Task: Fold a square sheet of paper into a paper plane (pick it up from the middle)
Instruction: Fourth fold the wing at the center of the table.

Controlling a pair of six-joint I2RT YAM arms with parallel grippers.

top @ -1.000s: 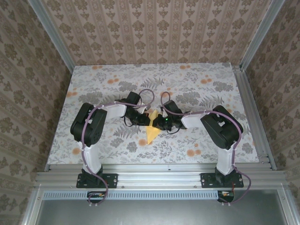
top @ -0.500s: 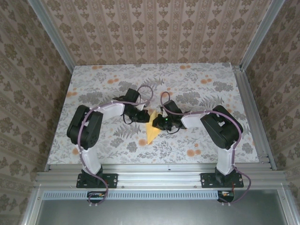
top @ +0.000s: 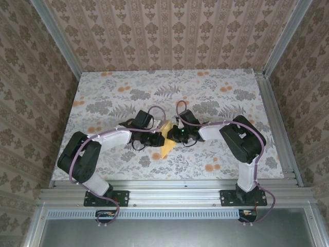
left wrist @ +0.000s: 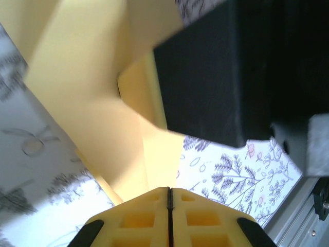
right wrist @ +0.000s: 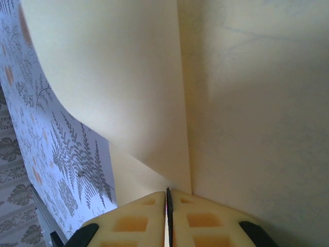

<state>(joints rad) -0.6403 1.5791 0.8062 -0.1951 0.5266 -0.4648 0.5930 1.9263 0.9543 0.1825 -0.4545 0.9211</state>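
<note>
The mustard-yellow sheet of paper [top: 165,147] lies partly folded at the table's middle, its narrow end pointing toward the near edge. My right gripper [top: 172,135] comes from the right and is shut on a raised fold of the paper [right wrist: 247,103], whose crease runs straight into the fingertips [right wrist: 154,206]. My left gripper [top: 158,139] lies low at the paper's left edge. In the left wrist view the left gripper [left wrist: 169,189] is shut, its tip against the paper [left wrist: 103,103], with nothing visibly between the fingers. The right gripper's black body [left wrist: 231,67] looms close above.
The table [top: 221,98] has a grey leaf and orange flower print. Aluminium rails run along the near edge [top: 169,188] and the right side [top: 275,123]. Patterned walls close in the left, back and right. Both arms' elbows are raised high, well out to either side of the paper.
The left arm has swung toward the near left, bringing its gripper from the paper's far-left corner nearer along its left edge. The right arm and paper have barely moved.
</note>
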